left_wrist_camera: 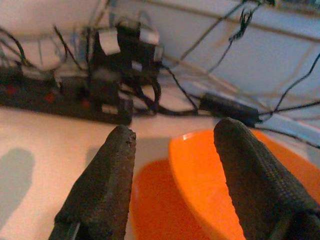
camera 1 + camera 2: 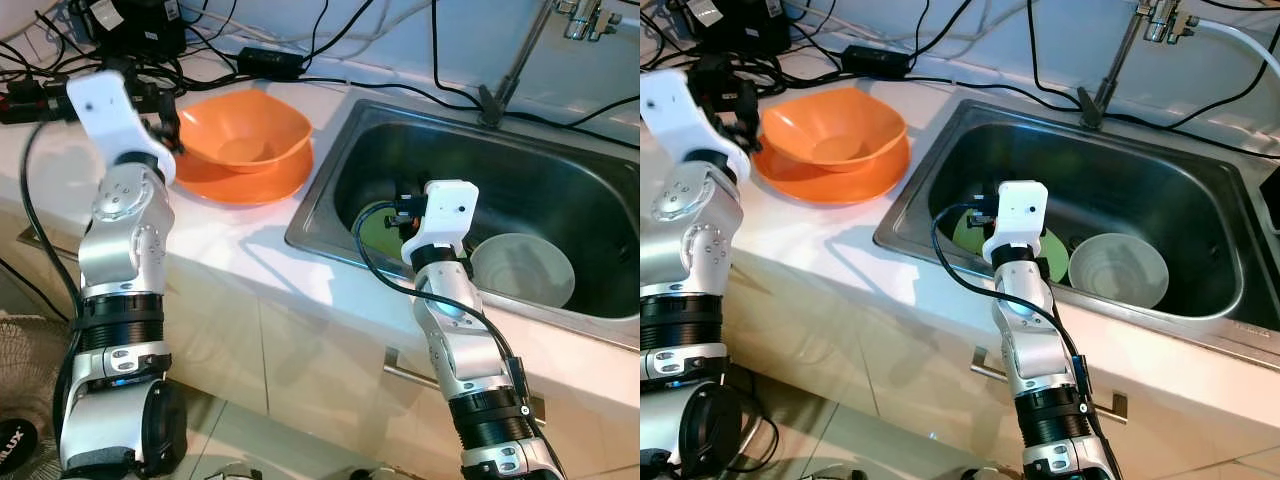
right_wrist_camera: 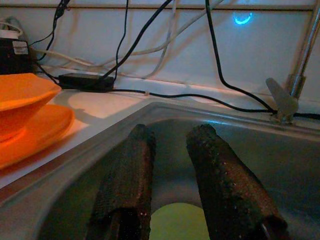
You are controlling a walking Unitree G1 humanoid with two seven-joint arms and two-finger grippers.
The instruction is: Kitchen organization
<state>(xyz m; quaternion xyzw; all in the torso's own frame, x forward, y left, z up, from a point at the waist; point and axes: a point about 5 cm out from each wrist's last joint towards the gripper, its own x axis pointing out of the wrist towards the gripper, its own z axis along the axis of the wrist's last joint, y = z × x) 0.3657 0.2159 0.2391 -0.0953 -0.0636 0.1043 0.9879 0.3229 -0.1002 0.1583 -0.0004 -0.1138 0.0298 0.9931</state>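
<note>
bright overhead light; soft shadows; blurry wrist views

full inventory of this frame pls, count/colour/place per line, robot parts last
bowl: 1, orange, on the orange plate on the counter, left of the sink
plate: 1, orange, on the counter under the bowl
sink: 1, steel, set in the counter
green plate: 1, green, in the sink, partly behind the right arm
white bowl: 1, white, in the sink, right of the green plate
faucet: 1, metal, behind the sink
cables and adapters: several, black, back of the counter
left pincer: open, beside the orange bowl's left rim
right pincer: open, in the sink above the green plate
</note>
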